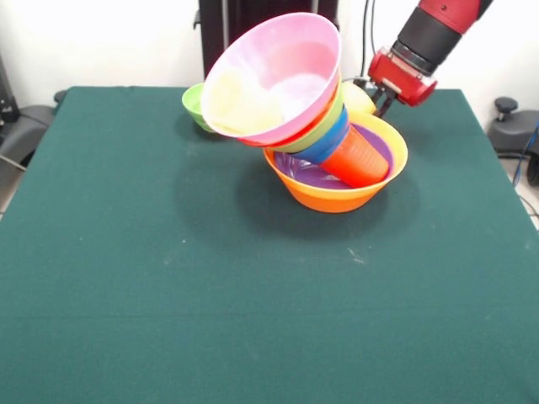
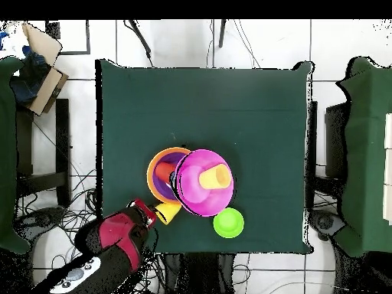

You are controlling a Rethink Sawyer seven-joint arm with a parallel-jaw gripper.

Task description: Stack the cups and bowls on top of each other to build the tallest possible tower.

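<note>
Green cloth covers the table [image 1: 168,320]. Red and black, the arm [image 1: 438,25] comes down slanted from the far right corner, and its gripper [image 1: 383,103] is at a yellow cup [image 1: 355,97] behind the tower; whether the jaws are open, I cannot tell. The tower leans strongly to the left. Its base is the large orange bowl [image 1: 337,198], with the purple bowl [image 1: 307,175] inside. The large pink bowl [image 1: 274,76] tilts on top. A small green bowl [image 1: 194,105] stands apart.

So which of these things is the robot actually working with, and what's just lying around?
Part of the job:
tower, leaning over
large orange bowl
small green bowl, apart
yellow cup
gripper

Just lying about:
cardboard box
cables on the floor
</note>
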